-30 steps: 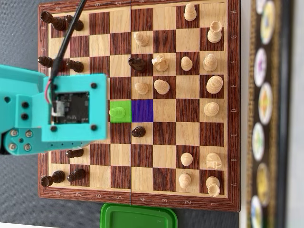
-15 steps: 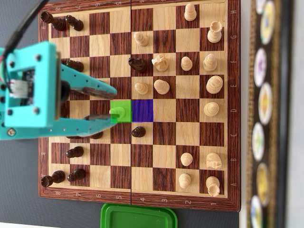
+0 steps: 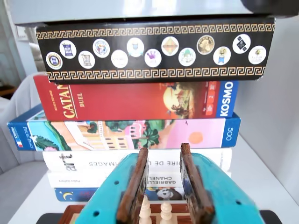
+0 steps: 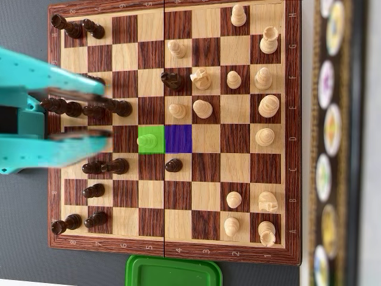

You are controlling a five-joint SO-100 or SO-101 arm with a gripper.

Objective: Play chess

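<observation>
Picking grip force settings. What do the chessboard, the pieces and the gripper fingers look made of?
Chessboard: looks like wood, visible grain, slight sheen, possibly veneer or print.
Light pieces, e.g. the pawn on the green square: pale, smooth, probably turned wood; plastic not ruled out.
Dark pieces: dark brown, glossy, likely stained wood.
Gripper: teal shells, matte, apparently printed plastic; fingers lined with rough brown strips, material unclear.

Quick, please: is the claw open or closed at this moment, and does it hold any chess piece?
Claw: open, holding nothing, jaws spread above the dark pieces.
</observation>
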